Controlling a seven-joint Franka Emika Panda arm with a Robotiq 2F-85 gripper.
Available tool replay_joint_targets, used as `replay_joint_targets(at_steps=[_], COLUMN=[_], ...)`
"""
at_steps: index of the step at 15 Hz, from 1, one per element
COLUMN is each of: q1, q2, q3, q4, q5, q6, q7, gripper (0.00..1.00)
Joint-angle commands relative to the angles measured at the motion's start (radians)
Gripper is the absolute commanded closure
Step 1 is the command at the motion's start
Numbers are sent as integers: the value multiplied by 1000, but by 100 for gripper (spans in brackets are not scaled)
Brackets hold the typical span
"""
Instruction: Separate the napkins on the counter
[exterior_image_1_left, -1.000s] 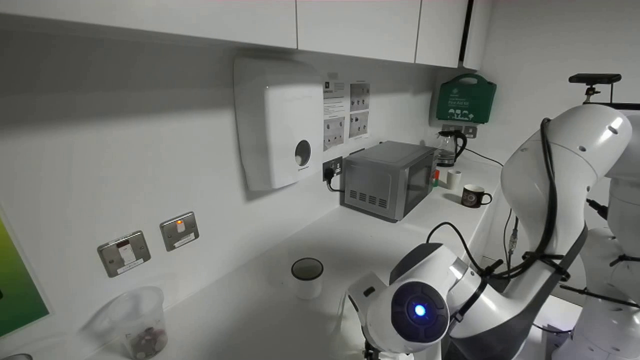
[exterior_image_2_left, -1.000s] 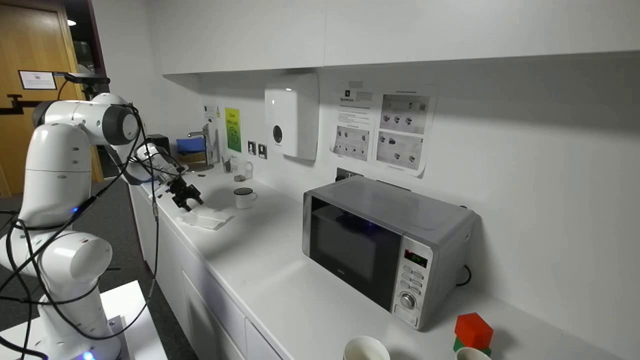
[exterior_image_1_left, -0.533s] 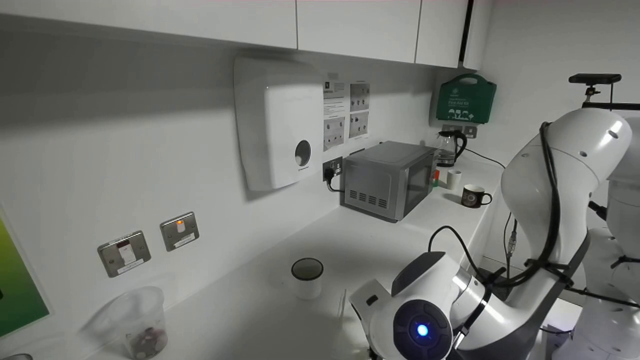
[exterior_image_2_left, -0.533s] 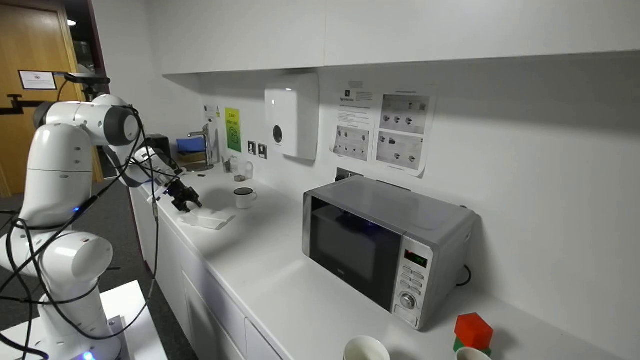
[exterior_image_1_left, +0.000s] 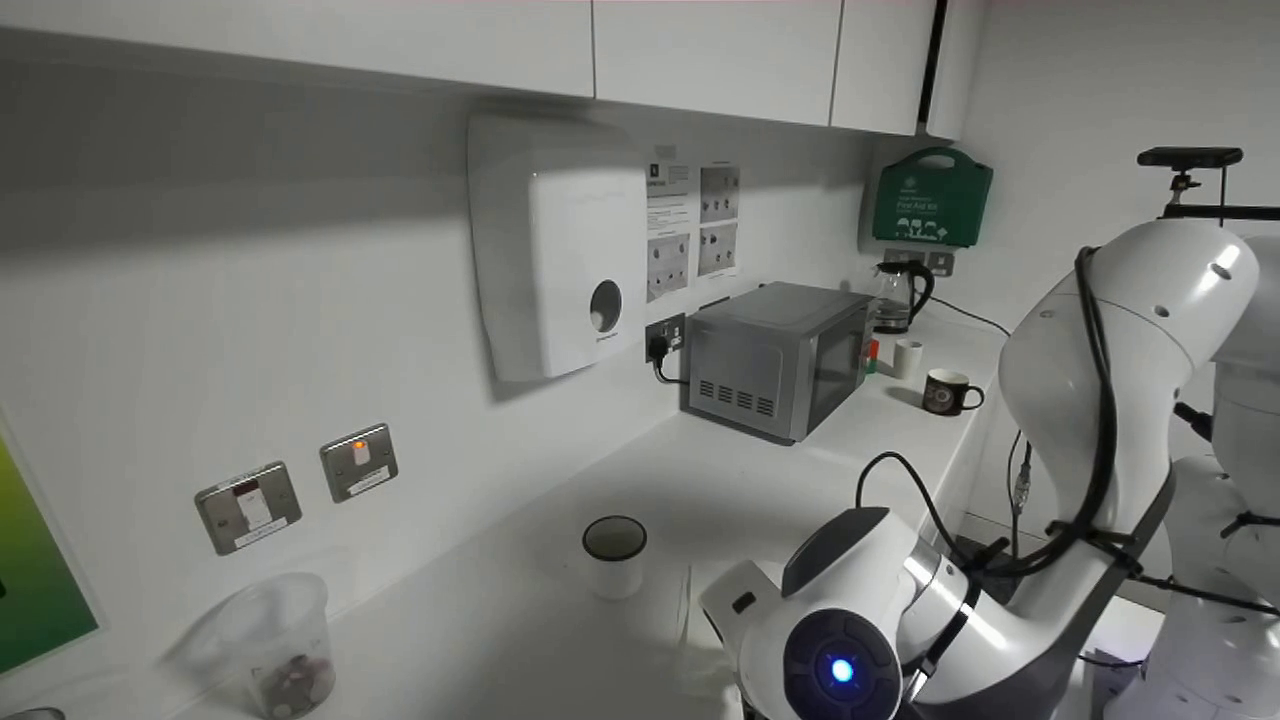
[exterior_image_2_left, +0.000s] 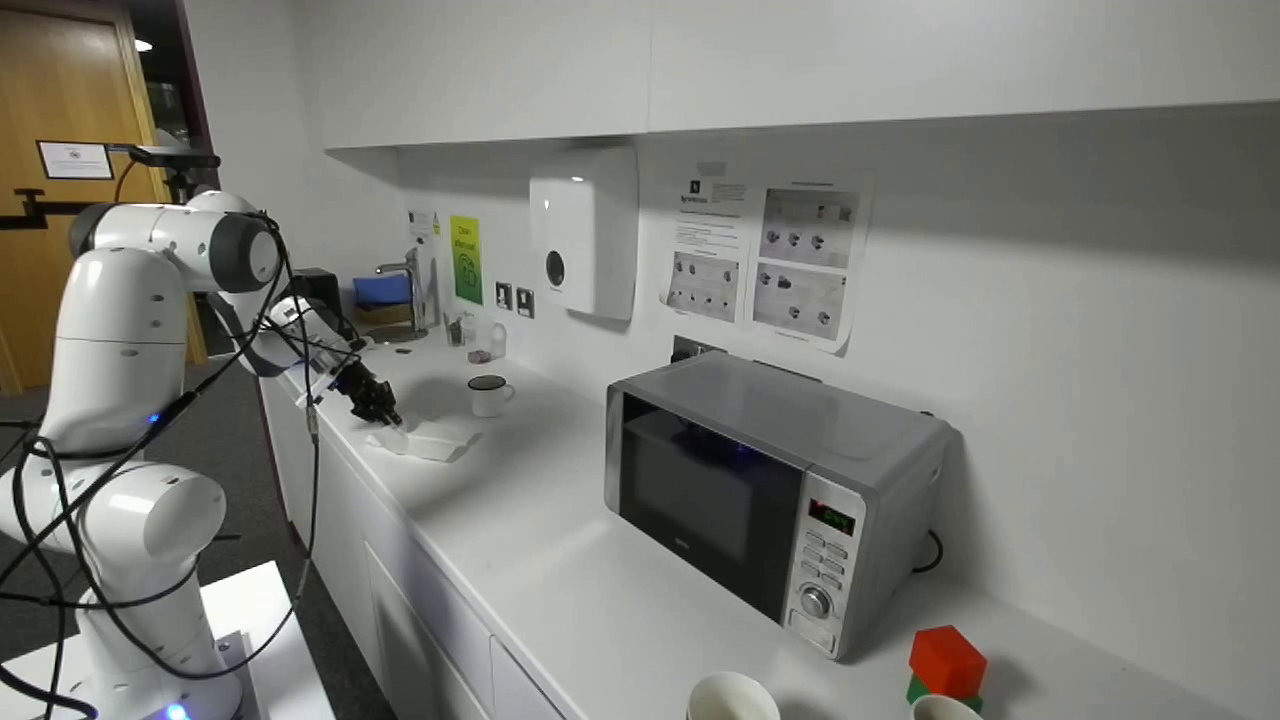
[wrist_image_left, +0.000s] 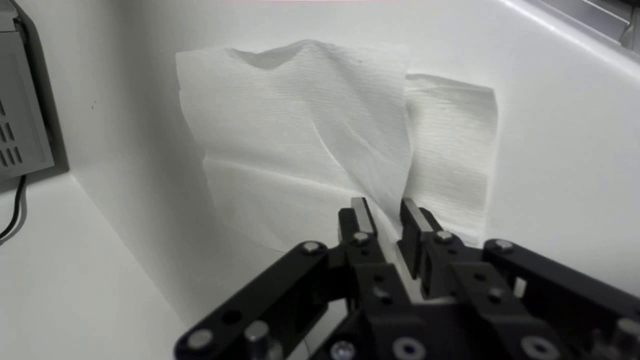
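Wrist view: white napkins are lying rumpled on a white counter, a broad upper layer covering part of another that is showing along the right, while the black gripper is pointing at them from the near side. Its jaws are standing slightly parted, the fingers flanking a creased fold of the upper layer, and the angle is leaving it uncertain whether they are touching it. In an exterior view, the robot arm is standing at left and arching over the counter's edge, its gripper tilting down at the far left edge of the napkins. A white mug with a dark rim is standing upright near them, toward the wall, and a gray microwave is sitting well apart on the near right, with a red block resting on a green block near its corner. In an exterior view, a faint strip of napkin is showing just left of the arm, with a clear container standing at near left beside the wall and a glass kettle and a dark mug sitting at the far end.
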Motion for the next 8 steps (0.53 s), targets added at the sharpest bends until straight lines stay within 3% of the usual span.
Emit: replay_joint_targets(at_steps=[1, 8], q1=[16, 17], q2=[16, 2], q3=[-6, -4], q4=[22, 23], q5=[-35, -42], q6=[-61, -89], q7=[33, 41], gripper=[100, 100])
